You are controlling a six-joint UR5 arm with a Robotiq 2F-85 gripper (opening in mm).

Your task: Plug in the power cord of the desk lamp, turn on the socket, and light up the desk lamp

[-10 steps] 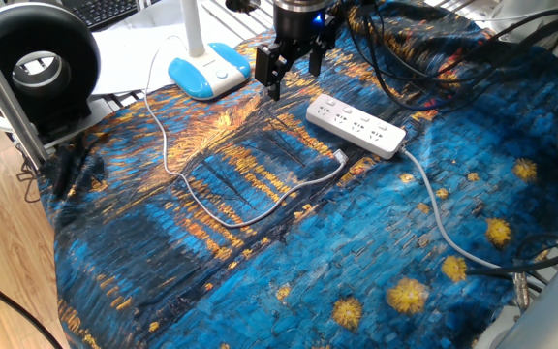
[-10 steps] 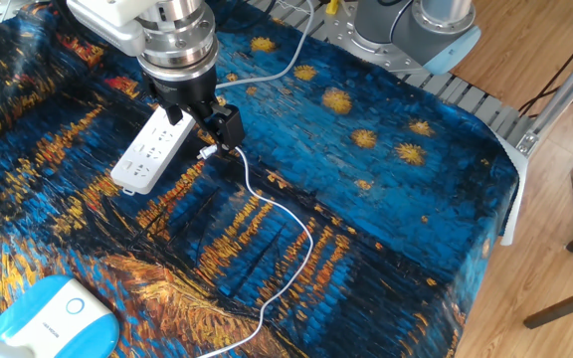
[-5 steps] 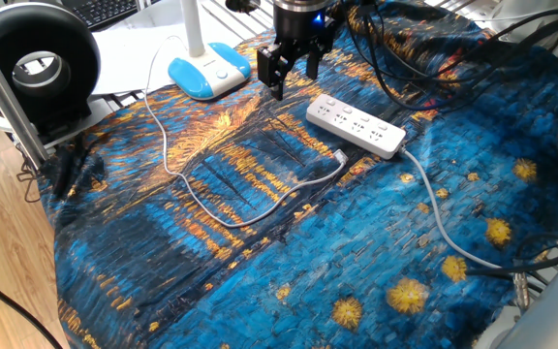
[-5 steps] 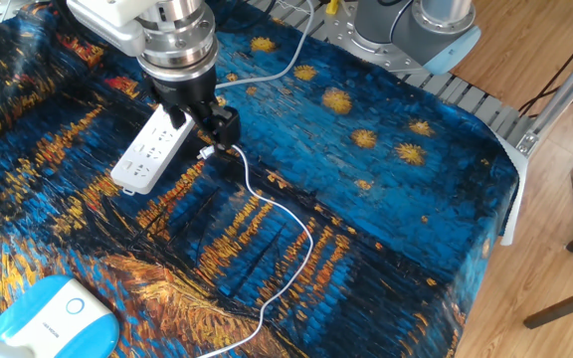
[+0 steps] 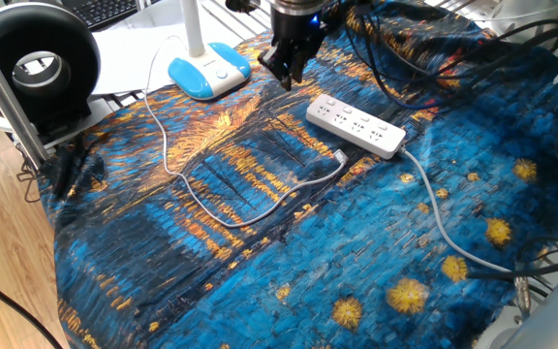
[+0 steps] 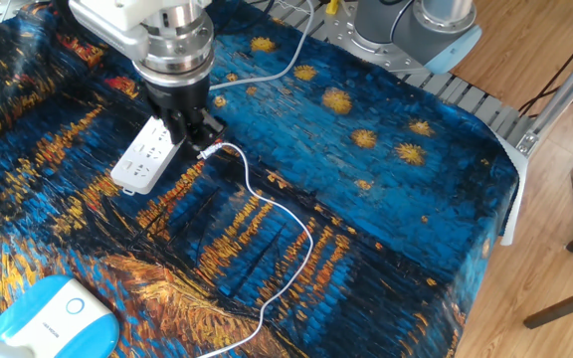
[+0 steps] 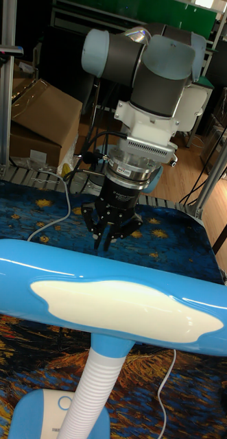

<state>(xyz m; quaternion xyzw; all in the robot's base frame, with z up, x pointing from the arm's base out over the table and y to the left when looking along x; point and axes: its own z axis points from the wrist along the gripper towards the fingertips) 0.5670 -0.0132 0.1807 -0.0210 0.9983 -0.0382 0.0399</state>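
Cloth (image 5: 260, 262): we see a blue/gold starry-night print covering the table, wrinkled.
Arm (image 7: 144, 75): grey/white UR5, wrist pointing down over the cloth in the tall view.
Lamp (image 7: 106, 295): blue head w/ white panel fills the tall view's foreground; blue-white base (image 5: 208, 70) sits at the cloth's far edge in one fixed view, also at the bottom-left corner in the other (image 6: 53, 313).
Fan (image 5: 32, 68): black round device, far left, off the cloth.
Socket (image 5: 356, 126): white strip lying flat mid-cloth, thick white cable running off its end; in the other view (image 6: 142, 164) it's just under the gripper.
Cord (image 5: 221, 208): thin white, from lamp base, loops across the cloth, ends in the plug (image 5: 338, 156) lying on the cloth near the socket, not inserted.
Plug, other view (image 6: 208, 152): just below the fingertips; we can't tell if touching.
Gripper (image 5: 287, 70): fingers close together, nearly shut, nothing between them; hangs above the cloth btwn lamp base and socket. Other view (image 6: 192, 134): same, tips narrow. Tall view (image 7: 105, 240): fingers drawn in.
Change vs 0.5 s ago: fingers were spread wide then, now drawn in; wrist has turned a bit. Socket, cord, lamp unmoved.
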